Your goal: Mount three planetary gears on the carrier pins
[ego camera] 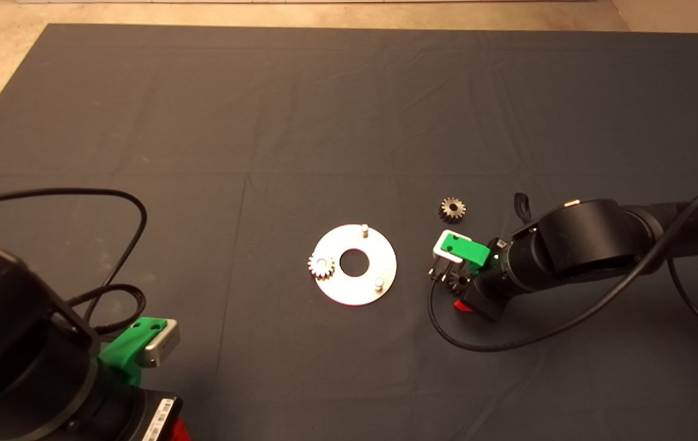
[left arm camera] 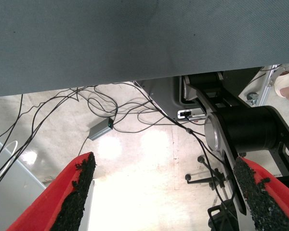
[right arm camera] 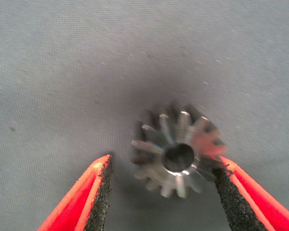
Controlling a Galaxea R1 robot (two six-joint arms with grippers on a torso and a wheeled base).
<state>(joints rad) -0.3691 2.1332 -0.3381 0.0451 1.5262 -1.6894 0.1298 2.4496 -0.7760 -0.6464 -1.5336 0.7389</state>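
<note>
Head view, left to right: the left tool (ego camera: 140, 343) waited at the lower left edge of the bench mat (ego camera: 263, 110), its pads (left arm camera: 77, 197) wide apart and empty. One planetary gear (ego camera: 321, 266) sat on a pin of the carrier disc (ego camera: 379, 251); two carrier pins (ego camera: 363, 229) stood bare. A dark gear (ego camera: 453, 209) lay just beyond. The right tool (ego camera: 456, 288), arm reaching low from the right, straddled the third gear (right arm camera: 178, 156) lying on the mat, one pad apparently touching its teeth, not clamped. Small, stiff and probably slippery, it is best pinched across opposite teeth.
</note>
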